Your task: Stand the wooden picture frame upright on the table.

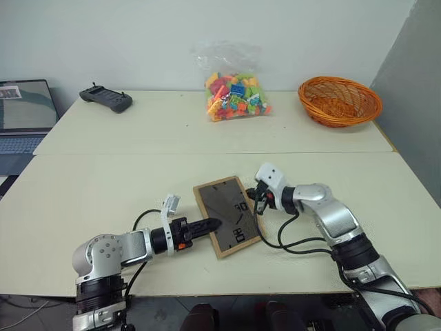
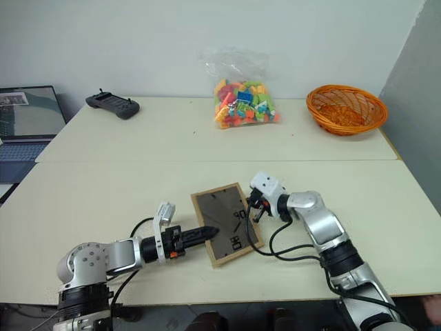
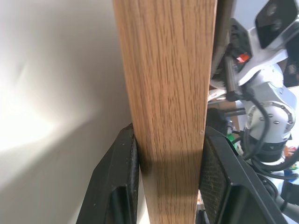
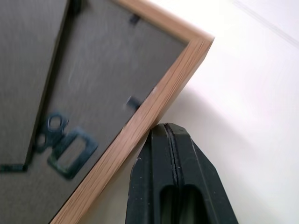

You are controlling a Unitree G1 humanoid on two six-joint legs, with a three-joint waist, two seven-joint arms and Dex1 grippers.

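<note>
Your arms: silver-grey shells, black joints | black cables looped at both wrists | tools: black fingers [image 3: 122, 186], white mounts.

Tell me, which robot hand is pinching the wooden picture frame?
The left gripper: its two black fingers squeeze the wooden picture frame by its edge. The right gripper is shut, just beside the frame's other edge.

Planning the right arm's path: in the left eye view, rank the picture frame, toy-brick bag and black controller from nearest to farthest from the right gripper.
1. Wooden picture frame, right beside the right gripper.
2. Toy-brick bag, far side, centre.
3. Black controller, far left corner.
</note>
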